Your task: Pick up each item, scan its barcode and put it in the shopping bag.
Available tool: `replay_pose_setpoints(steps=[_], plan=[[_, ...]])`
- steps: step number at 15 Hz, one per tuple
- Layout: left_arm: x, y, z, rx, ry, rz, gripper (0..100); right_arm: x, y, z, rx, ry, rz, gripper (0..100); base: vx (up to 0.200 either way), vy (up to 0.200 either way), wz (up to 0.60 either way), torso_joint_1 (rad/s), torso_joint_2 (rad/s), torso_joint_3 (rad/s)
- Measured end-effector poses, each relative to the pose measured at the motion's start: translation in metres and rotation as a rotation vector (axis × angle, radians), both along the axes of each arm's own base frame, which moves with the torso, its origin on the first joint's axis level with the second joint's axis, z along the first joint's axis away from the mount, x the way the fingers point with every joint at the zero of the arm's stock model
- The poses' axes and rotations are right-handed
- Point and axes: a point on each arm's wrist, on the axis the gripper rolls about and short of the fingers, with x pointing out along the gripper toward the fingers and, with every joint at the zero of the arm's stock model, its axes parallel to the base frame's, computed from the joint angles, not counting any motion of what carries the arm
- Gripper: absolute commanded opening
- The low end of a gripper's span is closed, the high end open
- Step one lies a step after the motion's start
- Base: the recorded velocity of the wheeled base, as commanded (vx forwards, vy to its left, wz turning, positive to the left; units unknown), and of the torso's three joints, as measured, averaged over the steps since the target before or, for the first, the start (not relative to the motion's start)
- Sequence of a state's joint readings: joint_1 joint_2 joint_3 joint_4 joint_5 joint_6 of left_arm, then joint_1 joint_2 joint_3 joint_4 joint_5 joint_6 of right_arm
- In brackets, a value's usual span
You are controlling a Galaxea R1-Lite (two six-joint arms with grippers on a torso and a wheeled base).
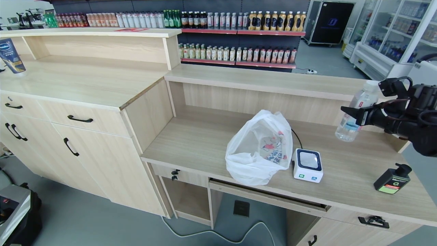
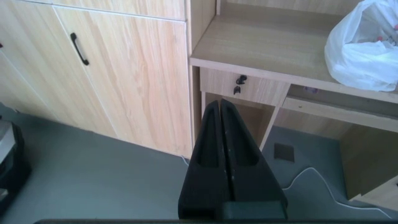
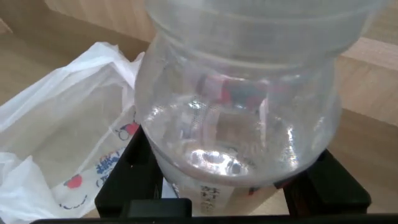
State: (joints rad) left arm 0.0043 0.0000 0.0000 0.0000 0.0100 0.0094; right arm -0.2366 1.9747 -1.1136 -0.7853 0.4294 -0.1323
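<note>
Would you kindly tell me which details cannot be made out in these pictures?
- Water bottle: no barcode legible; label too small in the head view, blurred up close in the right wrist view.
- Right gripper: far finger hidden behind the bottle, head view.
- Shopping bag: contents veiled by its cloudy plastic, head view.
- Pump bottle: label too small, head view.

bag (image 1: pixel 259 148) on counter (image 1: pixel 198 143) | scanner (image 1: pixel 307 165) just right of bag | bottle (image 1: pixel 348 128) in right claw (image 1: pixel 353 114), farther right
</note>
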Motion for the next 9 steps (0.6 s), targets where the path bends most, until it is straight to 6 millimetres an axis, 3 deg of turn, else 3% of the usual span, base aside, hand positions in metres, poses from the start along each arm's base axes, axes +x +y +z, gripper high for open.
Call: replay_pose_setpoints(steps=[7, 9], plan=[[0.0, 0.0, 0.0, 0.0, 0.0, 0.001, 0, -0.023, 0.038, 0.01, -0.079, -0.022, -0.358, 0, 0.0, 0.0, 0.0, 0.0, 0.0, 0.0], [0.0, 0.0, 0.0, 0.0, 0.0, 0.0, 0, -0.026, 0.044, 0.011, -0.137, -0.023, -0.345, 0, 0.0, 0.0, 0.6, 0.0, 0.0, 0.002]])
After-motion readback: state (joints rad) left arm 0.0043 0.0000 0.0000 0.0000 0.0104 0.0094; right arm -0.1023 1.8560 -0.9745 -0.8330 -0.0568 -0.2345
